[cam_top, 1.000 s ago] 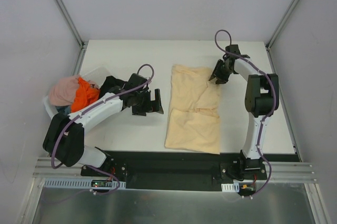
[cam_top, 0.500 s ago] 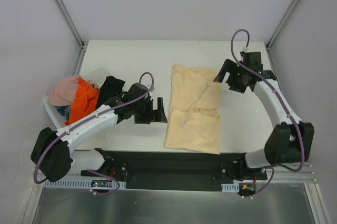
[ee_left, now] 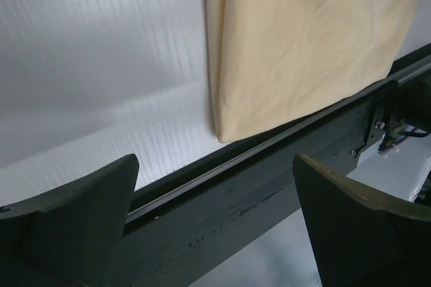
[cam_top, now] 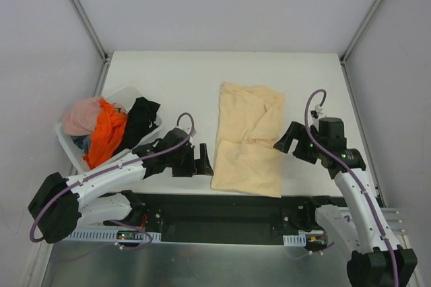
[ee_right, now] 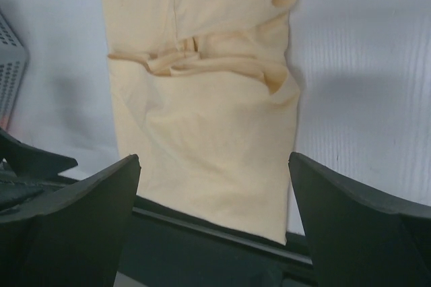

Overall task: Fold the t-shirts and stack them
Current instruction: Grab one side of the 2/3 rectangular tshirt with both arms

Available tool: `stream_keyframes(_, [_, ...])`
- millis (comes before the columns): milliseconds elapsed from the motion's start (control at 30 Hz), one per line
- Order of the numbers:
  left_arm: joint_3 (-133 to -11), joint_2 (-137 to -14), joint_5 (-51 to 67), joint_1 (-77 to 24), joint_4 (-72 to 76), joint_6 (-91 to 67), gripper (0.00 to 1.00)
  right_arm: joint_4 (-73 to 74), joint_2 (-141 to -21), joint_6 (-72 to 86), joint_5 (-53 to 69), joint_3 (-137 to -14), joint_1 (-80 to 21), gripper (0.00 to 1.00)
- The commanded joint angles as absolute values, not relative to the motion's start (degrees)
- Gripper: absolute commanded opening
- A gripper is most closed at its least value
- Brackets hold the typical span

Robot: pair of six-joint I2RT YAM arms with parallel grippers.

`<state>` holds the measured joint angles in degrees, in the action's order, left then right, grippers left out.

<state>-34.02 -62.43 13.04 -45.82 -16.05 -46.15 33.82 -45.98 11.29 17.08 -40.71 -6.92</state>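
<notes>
The pale yellow-beige t-shirt (cam_top: 248, 139) lies folded into a long strip in the middle of the table, its near end at the front edge; it also shows in the left wrist view (ee_left: 303, 38) and the right wrist view (ee_right: 202, 98). My left gripper (cam_top: 203, 158) is open and empty just left of its near corner. My right gripper (cam_top: 285, 137) is open and empty just right of the strip. The black t-shirt (cam_top: 140, 120), orange t-shirt (cam_top: 106, 132) and pink t-shirt (cam_top: 82, 115) lie heaped in the basket.
A white plastic basket (cam_top: 65, 143) stands at the table's left edge; its perforated wall shows in the right wrist view (ee_right: 10, 71). A black rail (cam_top: 222, 206) runs along the table's front edge. Grey walls enclose the table.
Both arms have drawn back toward the front. The right gripper left the shirt's far right sleeve area and rose and moved to beside its middle. The left gripper moved to the shirt's near left corner.
</notes>
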Motion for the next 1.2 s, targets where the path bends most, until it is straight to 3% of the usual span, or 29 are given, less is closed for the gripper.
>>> stream_keyframes(0, [-30.42,-60.56,13.97,-47.02,-10.46,-49.13,0.99,43.56,-41.32,11.08,19.25,-36.93,-10.1,0.96])
stream_keyframes(367, [-26.01,-62.22,16.61,-47.99,-4.05,-51.42,0.88,54.41,-37.09,14.41,16.43,-30.24,-20.64,0.99])
stream_keyframes(567, [-29.7,-70.64,18.63,-48.86,-0.18,-51.24,0.75,50.9,-40.59,18.98,14.24,-27.25,-24.87,0.92])
stream_keyframes(667, [-30.85,-74.86,19.16,-49.74,-0.18,-51.59,0.7,47.74,-43.4,21.17,13.45,-26.55,-27.58,0.84])
stream_keyframes(933, [-33.31,-79.19,18.45,-51.06,-0.18,-51.06,0.41,43.07,-49.39,24.17,8.7,-24.52,-30.85,0.58])
stream_keyframes(1167, [-34.27,-83.22,19.95,-51.41,-0.18,-49.83,0.33,41.75,-52.28,23.82,7.12,-25.57,-31.03,0.5])
